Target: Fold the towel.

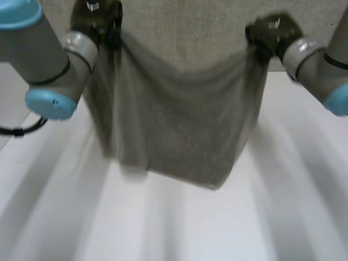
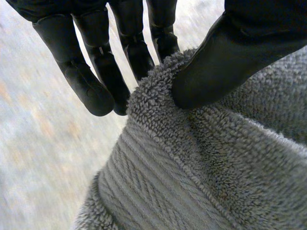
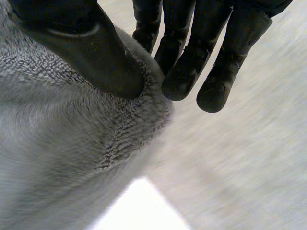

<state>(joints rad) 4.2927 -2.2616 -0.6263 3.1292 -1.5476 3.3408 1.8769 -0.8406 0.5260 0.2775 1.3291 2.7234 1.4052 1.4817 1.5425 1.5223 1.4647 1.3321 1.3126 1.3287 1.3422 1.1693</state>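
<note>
A grey towel (image 1: 174, 125) hangs in the air above the white table (image 1: 179, 228), held up by two corners, its lower edge dangling near the table. My left hand (image 1: 95, 19) pinches one upper corner; in its wrist view the thumb (image 2: 225, 62) presses the towel (image 2: 206, 163) corner against the fingers (image 2: 96, 91). My right hand (image 1: 269, 32) pinches the other upper corner; there the thumb (image 3: 100, 57) clamps the towel (image 3: 62, 143) edge against the fingers (image 3: 182, 76). The cloth sags between both hands.
Both arms reach inward over the table, the left arm (image 1: 49, 70) and the right arm (image 1: 321, 68) on either side of the towel. Bare white table lies in front of and beside the hanging cloth.
</note>
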